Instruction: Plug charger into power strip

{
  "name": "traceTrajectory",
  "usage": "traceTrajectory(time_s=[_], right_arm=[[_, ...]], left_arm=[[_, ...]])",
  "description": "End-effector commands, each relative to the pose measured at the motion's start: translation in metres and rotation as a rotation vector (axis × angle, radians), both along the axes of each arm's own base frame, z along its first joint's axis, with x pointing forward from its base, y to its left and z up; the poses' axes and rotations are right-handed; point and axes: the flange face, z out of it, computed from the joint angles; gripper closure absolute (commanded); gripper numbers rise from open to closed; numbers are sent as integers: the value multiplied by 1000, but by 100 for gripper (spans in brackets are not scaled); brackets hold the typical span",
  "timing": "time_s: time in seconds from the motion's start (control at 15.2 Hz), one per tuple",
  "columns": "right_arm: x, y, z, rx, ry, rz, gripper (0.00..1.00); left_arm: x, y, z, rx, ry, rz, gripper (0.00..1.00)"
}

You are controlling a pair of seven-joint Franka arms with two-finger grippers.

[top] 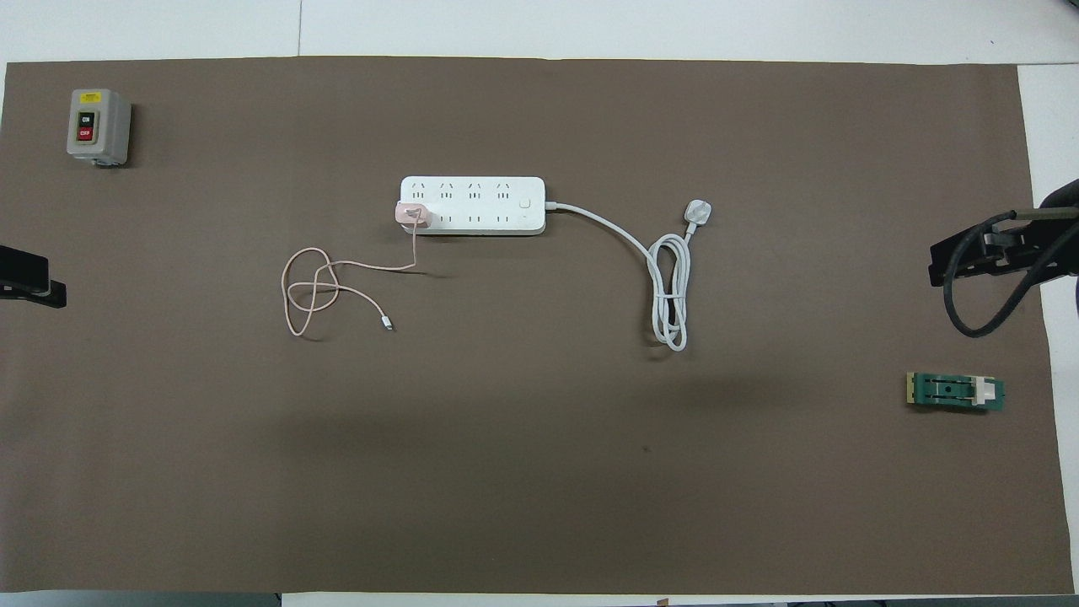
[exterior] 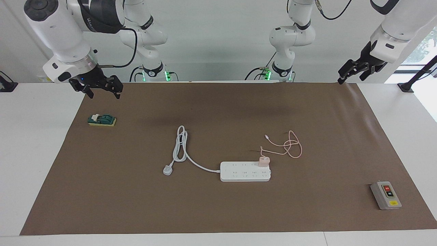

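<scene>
The white power strip lies flat mid-mat. The pale-pink charger sits upright on the strip, at its end toward the left arm's end of the table. Its thin pink cable loops on the mat nearer to the robots. My left gripper hangs open and empty over the mat's edge at the left arm's end. My right gripper waits open and empty over the mat's edge at the right arm's end.
The strip's thick white cord ends in a three-pin plug on the mat. A grey box with red and black buttons stands far from the robots. A green block lies near the right gripper.
</scene>
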Motion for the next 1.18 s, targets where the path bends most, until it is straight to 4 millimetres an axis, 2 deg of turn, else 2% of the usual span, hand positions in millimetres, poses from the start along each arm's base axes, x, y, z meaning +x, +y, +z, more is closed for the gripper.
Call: traceTrajectory(time_s=[0.0,0.07,0.39,0.53,0.72,1.12], right_arm=[[-4,-1,5,23,6,7,0],[-4,0,5,23,6,9,0],[-4,0,4,23,8,9,0],[-4,-1,5,23,6,7,0],[-4,0,5,23,6,9,0],[-4,0,5,23,6,9,0]], left_arm=[[-3,3,-4,16,-11,-10,0],[1,2,-10,16,0,-13,0],[5,-11,-16,14,-23,-45,0],[4,-34,-28,12,-59,-101,0],[5,-53,-32,9,-95,-154,0],[-3,-65,-37,10,-70,-172,0]])
